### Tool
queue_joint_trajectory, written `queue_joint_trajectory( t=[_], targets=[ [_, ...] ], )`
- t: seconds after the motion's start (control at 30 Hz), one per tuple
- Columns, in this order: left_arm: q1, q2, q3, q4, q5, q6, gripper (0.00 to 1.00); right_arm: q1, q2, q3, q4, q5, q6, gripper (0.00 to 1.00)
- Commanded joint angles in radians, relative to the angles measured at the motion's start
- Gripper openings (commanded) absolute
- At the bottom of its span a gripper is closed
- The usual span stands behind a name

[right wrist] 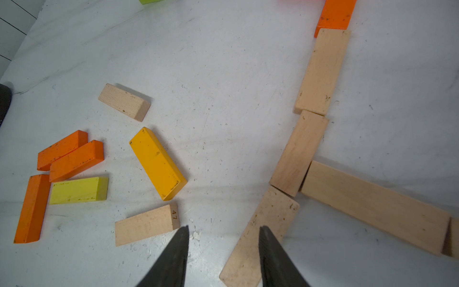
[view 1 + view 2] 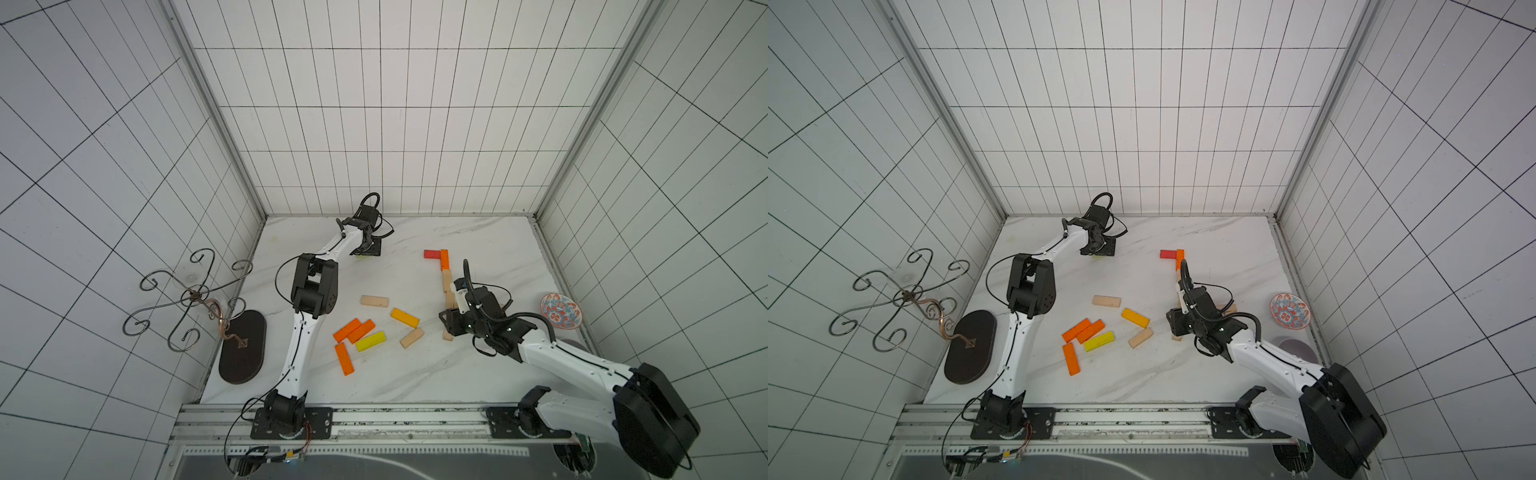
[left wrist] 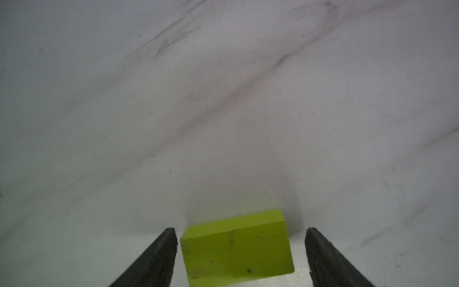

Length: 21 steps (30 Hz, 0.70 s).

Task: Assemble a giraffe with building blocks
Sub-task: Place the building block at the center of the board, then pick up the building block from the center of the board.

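Giraffe pieces lie flat on the white marbled worktop (image 2: 415, 374), and we judge the figure to be about half laid. A red rectangular wooden block (image 2: 432, 253) serves as the head and meets an orange wooden block (image 2: 444, 258). Below that, plain beech-coloured wooden blocks (image 1: 323, 72) run end to end as the neck. A plain body block (image 1: 375, 206) branches off sideways and a slanted plain leg block (image 1: 260, 236) points down. Our right hand (image 1: 224, 226) hangs over that leg with its fingers partly spread and nothing pinched, probably to square the crooked joint. Our left hand (image 3: 239, 229), near the back wall and well apart from the figure, stands spread either side of a lime-green wooden block (image 3: 236, 248) that rests on the surface. We cannot tell whether that block is being set aside or fetched. Spare orange, yellow and plain blocks (image 2: 361, 331) lie between the arms, where either hand should reach them.
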Motion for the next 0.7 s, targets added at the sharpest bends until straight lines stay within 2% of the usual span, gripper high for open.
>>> queue_joint_trajectory(
  t=[0.0, 0.1, 0.33, 0.47, 0.67],
  targets=[
    [0.006, -0.083, 0.035, -0.025, 0.028, -0.005, 0.84, -0.005, -0.025, 0.078, -0.021, 0.01, -0.014, 0.47],
    [0.005, -0.202, -0.008, -0.01, 0.029, -0.015, 0.87, -0.005, -0.038, 0.087, -0.035, 0.014, -0.023, 0.48],
    [0.003, -0.611, -0.354, 0.147, 0.11, -0.027, 0.88, 0.004, -0.049, 0.116, -0.065, 0.022, -0.106, 0.51],
    [0.003, -0.837, -0.567, 0.191, 0.17, -0.027, 0.87, 0.016, -0.027, 0.161, -0.083, 0.028, -0.217, 0.51],
    [0.008, -1.188, -0.831, 0.249, 0.218, -0.031, 0.87, 0.049, 0.08, 0.299, -0.141, 0.013, -0.465, 0.5]
  ],
)
